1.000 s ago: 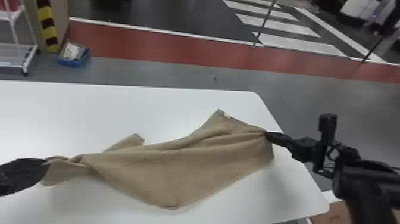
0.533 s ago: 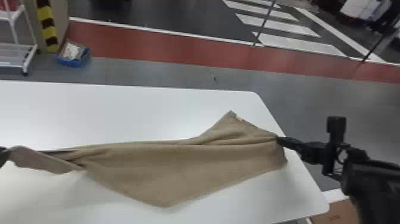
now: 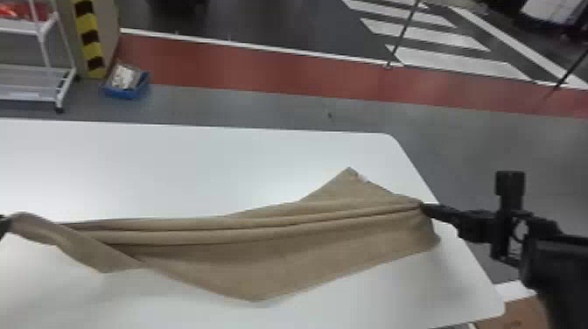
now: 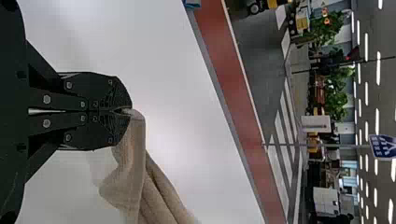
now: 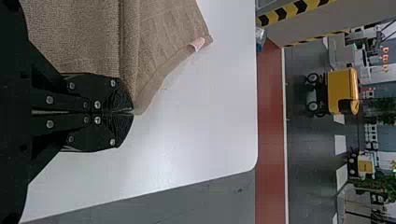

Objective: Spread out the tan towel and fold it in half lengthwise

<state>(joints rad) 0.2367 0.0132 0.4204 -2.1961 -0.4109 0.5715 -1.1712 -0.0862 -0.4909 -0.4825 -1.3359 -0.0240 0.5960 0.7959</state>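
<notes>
My left gripper (image 3: 3, 225) is at the left edge of the head view, at the towel's left end. My right gripper (image 3: 431, 210) holds the towel's right end near the table's right edge. Between them the tan towel (image 3: 280, 253) is stretched with long creases, one corner pointing to the far side and another to the near side. In the left wrist view my left gripper (image 4: 125, 111) is shut on a corner of the towel (image 4: 133, 163), which hangs in folds. The right wrist view has my right gripper (image 5: 128, 112) shut on the towel's edge (image 5: 163, 46), near a small pale label.
The white table (image 3: 175, 166) extends beyond the towel on its far and near sides, with its rounded far right corner behind the right gripper. On the floor past it are a blue bin (image 3: 127, 85) and a white rack (image 3: 33, 83). A cardboard box (image 3: 520, 315) is at the near right.
My left gripper has moved left and away from the table's near side, drawing the towel's left end out straighter. The right gripper has shifted slightly right with its end of the towel.
</notes>
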